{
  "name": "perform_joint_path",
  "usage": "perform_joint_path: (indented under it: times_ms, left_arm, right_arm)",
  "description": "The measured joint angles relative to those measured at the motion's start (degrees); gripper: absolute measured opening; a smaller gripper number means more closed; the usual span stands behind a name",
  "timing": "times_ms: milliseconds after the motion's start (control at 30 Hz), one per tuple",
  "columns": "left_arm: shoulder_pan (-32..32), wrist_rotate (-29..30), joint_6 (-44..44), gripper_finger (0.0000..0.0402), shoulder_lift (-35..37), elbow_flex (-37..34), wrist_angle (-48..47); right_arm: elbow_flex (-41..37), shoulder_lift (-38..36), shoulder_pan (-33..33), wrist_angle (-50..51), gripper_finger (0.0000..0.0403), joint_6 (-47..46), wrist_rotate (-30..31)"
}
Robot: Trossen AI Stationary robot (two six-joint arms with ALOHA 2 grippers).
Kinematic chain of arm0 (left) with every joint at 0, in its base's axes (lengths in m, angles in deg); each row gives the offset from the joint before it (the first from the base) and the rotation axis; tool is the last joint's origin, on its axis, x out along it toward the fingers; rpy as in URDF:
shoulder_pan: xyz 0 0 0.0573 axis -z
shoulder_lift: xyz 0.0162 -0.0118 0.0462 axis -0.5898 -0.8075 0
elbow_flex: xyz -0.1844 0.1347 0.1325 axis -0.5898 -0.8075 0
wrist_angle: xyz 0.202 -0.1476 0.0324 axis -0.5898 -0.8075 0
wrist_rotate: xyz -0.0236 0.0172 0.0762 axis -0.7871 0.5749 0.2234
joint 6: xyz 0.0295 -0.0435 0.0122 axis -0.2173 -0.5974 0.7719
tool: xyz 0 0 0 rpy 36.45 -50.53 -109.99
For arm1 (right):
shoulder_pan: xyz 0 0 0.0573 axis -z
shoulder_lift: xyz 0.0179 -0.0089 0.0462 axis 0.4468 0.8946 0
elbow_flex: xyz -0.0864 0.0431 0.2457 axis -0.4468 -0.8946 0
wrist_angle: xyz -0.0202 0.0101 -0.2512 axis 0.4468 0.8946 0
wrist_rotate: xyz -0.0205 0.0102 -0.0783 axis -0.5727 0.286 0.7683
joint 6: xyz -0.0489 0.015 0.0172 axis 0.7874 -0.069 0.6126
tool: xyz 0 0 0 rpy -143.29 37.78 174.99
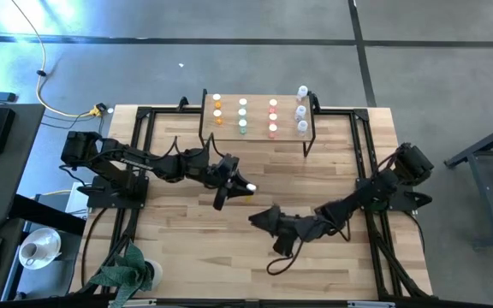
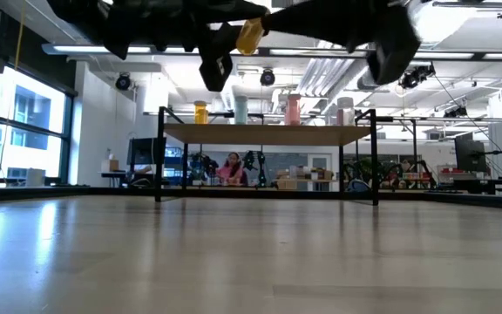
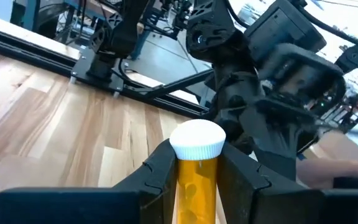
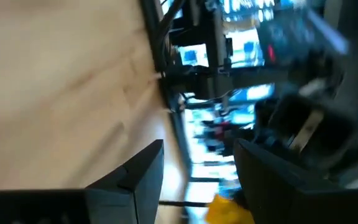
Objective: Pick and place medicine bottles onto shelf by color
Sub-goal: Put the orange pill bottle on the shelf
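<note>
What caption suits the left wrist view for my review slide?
Left pincer clamps an orange medicine bottle with a white cap above the wooden table, the right arm close behind.

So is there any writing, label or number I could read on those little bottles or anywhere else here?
None can be read.
Orange bottle held in the left pincer: no label shows on the side seen, only a plain white cap.
Bottles on the shelf: too small to tell whether they carry labels.
Room behind the table in the low view: any signs are too small and blurred to read.
</note>
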Motion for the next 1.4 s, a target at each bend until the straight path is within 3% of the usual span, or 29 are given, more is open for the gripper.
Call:
perform_joint_path:
  times_ms: [233, 333, 433, 500, 700, 933, 1400]
  left_arm:
    - [1.57, -1.95, 4.87, 0.0083, 0.00, 0.00, -0.09]
    - [2.81, -1.92, 6.95, 0.0083, 0.00, 0.00, -0.13]
    - [4.23, -0.76, 8.97, 0.0083, 0.00, 0.00, -0.29]
    - [5.26, -0.16, 10.18, 0.0083, -0.02, -0.07, -0.67]
    - [7.62, 1.85, 11.50, 0.0083, 0.00, 0.02, -0.59]
    - [9.59, 4.91, 14.62, 0.0083, 0.00, 0.02, 0.53]
    - [12.08, 13.32, 19.56, 0.0083, 0.00, 0.02, 0.72]
  right_arm:
    - [-0.02, 0.00, 0.15, -2.30, 0.0185, -42.68, 1.07]
    - [-0.02, 0.00, 1.25, -3.12, 0.0185, -58.15, 4.83]
    - [-0.02, -0.02, 2.09, -2.21, 0.0185, -69.93, 5.50]
    - [-0.02, -0.02, 2.52, -1.43, 0.0185, -74.70, 2.57]
    - [-0.04, 0.00, 2.06, -0.96, 0.0185, -81.30, 0.14]
    - [-0.04, 0.00, 0.58, -0.09, 0.0185, -83.08, 5.20]
    - [-0.04, 0.00, 4.45, -0.99, 0.0185, -82.21, -1.02]
